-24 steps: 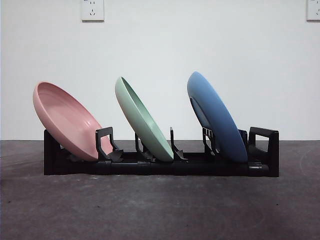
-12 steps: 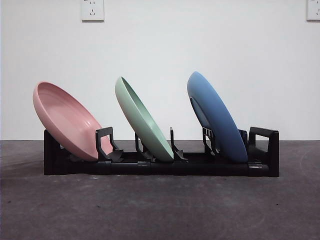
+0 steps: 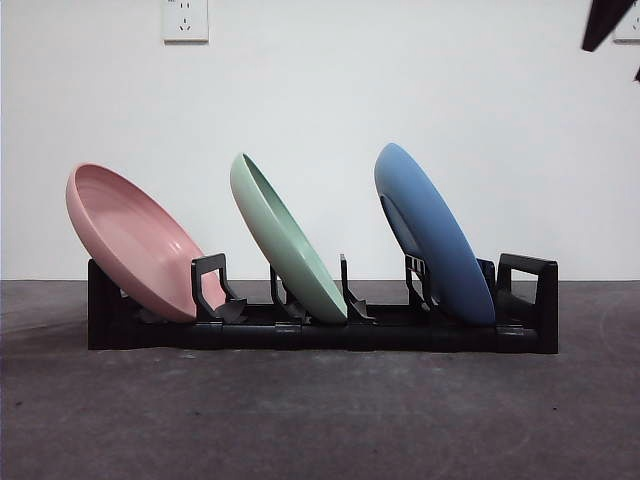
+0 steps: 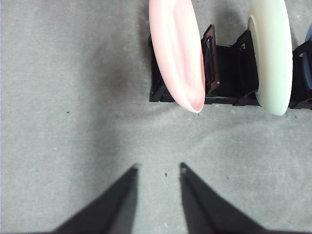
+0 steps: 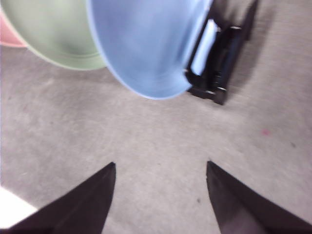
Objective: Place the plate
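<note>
Three plates lean in a black rack (image 3: 320,335): a pink plate (image 3: 130,240) at the left, a green plate (image 3: 285,240) in the middle and a blue plate (image 3: 430,235) at the right. My right gripper (image 5: 161,163) hangs open and empty over the table in front of the blue plate (image 5: 146,44); its view is blurred. A black arm tip (image 3: 605,22) shows in the front view's top right corner. My left gripper (image 4: 157,166) is open and empty, some way in front of the pink plate (image 4: 178,53).
The rack (image 4: 226,73) stands on a dark grey table with bare surface in front of it and to both sides. Empty slots remain between the plates. A white wall with two sockets is behind.
A black arm tip has come into the top right corner of the front view. The plates and the rack have not moved.
</note>
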Available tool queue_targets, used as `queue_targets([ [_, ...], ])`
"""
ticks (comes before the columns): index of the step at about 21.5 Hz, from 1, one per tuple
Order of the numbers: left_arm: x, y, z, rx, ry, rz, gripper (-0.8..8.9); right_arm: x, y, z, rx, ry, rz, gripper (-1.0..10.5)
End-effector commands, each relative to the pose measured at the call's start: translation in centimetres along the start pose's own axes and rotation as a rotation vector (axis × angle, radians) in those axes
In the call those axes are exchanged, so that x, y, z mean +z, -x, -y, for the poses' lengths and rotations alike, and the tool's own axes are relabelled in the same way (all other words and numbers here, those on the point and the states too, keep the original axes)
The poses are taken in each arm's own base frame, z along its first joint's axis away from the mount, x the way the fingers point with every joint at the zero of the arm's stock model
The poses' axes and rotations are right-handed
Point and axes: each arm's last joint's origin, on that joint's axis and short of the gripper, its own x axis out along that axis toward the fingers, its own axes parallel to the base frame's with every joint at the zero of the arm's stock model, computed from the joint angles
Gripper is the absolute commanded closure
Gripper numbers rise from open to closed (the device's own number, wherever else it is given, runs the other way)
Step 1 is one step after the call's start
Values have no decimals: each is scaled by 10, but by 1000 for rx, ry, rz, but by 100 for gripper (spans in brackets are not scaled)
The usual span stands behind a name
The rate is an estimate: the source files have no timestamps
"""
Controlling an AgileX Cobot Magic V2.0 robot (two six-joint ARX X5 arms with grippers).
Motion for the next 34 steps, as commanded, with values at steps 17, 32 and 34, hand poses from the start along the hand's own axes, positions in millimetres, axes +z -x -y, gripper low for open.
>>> queue_targets([
  [17,10,5,3,-13,-9,71,531,100,-48,-48,101,127,35,641],
  [32,9,5,3,-13,-9,70,531,119,-128,-49,87,102,-40,678],
  [34,9,5,3,-13,-9,70,531,120,-133,-48,86,101,-42,690],
])
